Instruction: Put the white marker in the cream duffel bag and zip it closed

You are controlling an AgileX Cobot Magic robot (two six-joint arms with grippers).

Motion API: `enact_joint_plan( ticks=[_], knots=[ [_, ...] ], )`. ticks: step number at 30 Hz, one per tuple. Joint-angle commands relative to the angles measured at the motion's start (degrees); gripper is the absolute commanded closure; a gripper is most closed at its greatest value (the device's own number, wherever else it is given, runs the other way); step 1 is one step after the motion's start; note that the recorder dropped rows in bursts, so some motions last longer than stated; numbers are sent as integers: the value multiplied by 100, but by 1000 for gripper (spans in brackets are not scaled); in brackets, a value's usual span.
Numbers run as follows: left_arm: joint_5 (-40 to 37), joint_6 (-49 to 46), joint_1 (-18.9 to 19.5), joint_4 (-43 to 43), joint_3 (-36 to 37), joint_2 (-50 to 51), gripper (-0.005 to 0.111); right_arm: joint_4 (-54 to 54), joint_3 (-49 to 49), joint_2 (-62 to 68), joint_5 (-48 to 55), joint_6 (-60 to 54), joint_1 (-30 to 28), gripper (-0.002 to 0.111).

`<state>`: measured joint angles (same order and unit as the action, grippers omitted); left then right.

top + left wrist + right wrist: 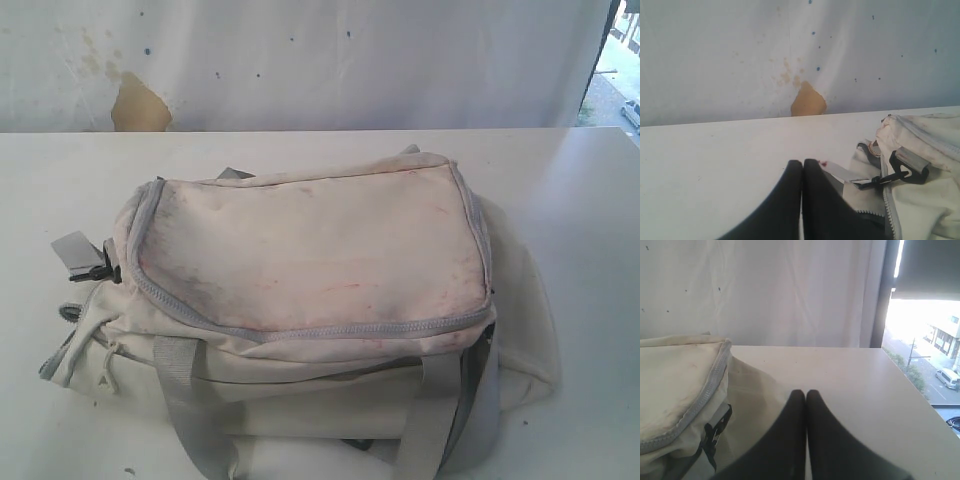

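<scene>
Duffel bag (pixel 310 250) lies just beside left pincer (pixel 802 161) and right pincer (pixel 805 391), both closed.

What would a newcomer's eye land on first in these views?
The stained cream bag fills the middle of the table, its grey zipper looking shut around the top flap. Both the left pincer and the right pincer are shut and empty, one beside each end of the bag. No marker shows.

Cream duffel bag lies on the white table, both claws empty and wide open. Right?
Not open: the left claw and right claw are shut, per the wrist views. Both are empty, and the cream duffel bag does lie on the white table.
</scene>
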<state>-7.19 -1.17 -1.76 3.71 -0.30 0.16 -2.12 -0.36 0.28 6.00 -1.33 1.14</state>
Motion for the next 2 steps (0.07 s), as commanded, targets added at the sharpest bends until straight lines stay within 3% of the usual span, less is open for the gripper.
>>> enact_joint_plan(
  ticks=[1, 2],
  knots=[
    [-4, 16, -4, -51, 30, -16, 107, 11, 36, -28, 24, 6, 18, 108],
    [-4, 16, -4, -51, 30, -16, 107, 11, 36, -28, 24, 6, 18, 108]
  ],
)
